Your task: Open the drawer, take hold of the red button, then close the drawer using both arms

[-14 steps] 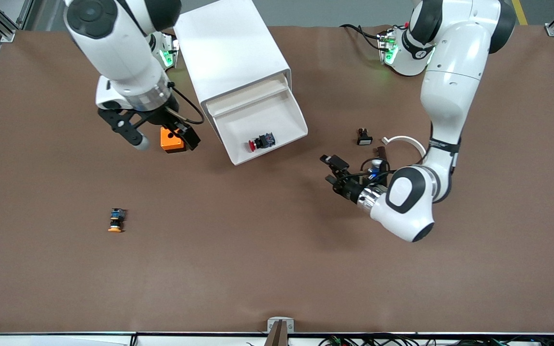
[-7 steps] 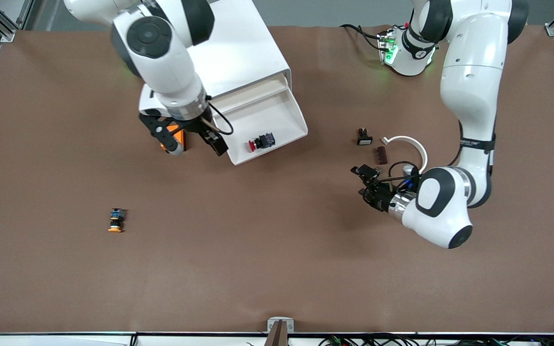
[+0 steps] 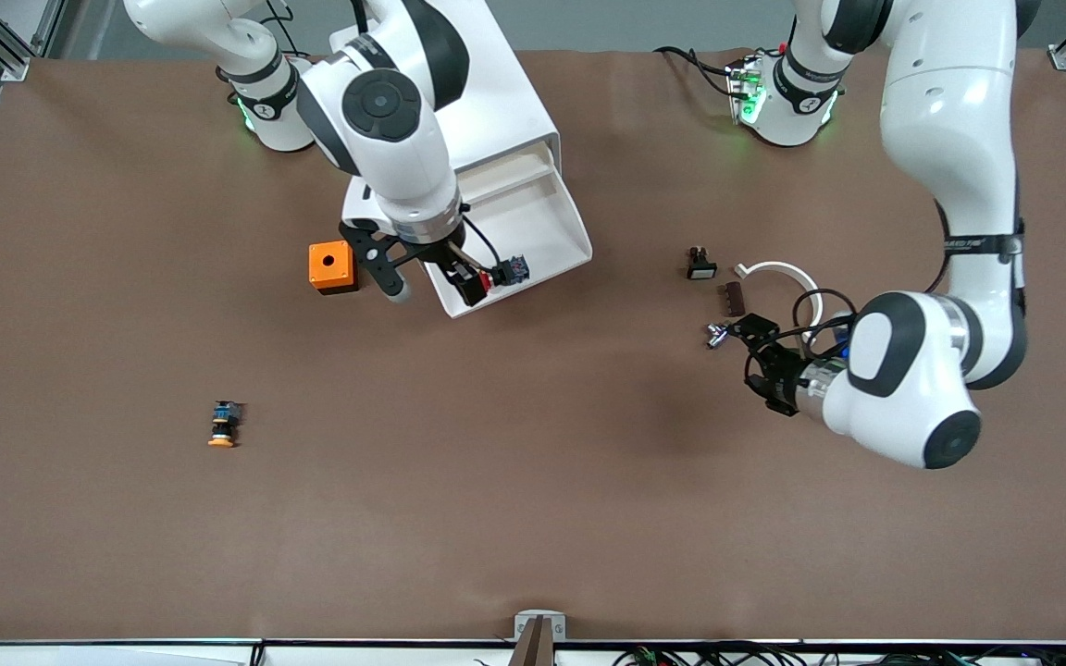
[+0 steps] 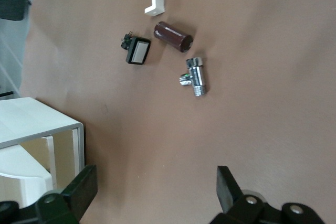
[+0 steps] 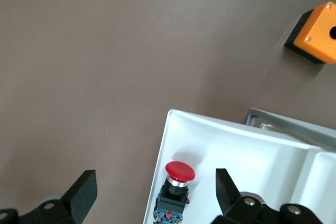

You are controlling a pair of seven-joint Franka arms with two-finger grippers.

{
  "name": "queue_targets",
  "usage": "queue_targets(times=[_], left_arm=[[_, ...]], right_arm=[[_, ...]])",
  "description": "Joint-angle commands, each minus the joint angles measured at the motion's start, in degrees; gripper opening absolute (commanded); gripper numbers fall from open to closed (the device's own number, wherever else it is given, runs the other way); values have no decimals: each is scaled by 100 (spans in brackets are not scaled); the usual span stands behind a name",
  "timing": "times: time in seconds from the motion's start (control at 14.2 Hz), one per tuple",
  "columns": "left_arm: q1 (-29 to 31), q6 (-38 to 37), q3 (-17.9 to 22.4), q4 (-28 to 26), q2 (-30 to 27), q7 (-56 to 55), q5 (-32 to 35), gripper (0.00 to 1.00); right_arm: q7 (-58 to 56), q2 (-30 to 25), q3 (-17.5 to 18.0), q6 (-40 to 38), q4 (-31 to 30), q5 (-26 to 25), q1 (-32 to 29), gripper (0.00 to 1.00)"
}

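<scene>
Red-capped button, black-and-blue body, in open drawer.

Two glossy white rounded robot arms with black joint bands and dark round end caps, green lights glowing at both bases, black looping cables running down to each black two-finger gripper, left and right.
</scene>
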Motion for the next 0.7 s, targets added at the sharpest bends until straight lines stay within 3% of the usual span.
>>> queue_targets(times=[0.0, 0.35, 0.63], left_arm=[[-51, -20, 205, -75, -384, 528, 153, 100], [-156, -20, 303, -83, -728, 1811, 977, 100], [-156, 32, 302, -75, -850, 3074, 1120, 99]], right_arm=[[358, 184, -43, 170, 42, -45, 162, 100], [815, 395, -43, 355, 33, -80, 452, 100], [1130, 448, -43, 740, -326, -80, 645, 100]])
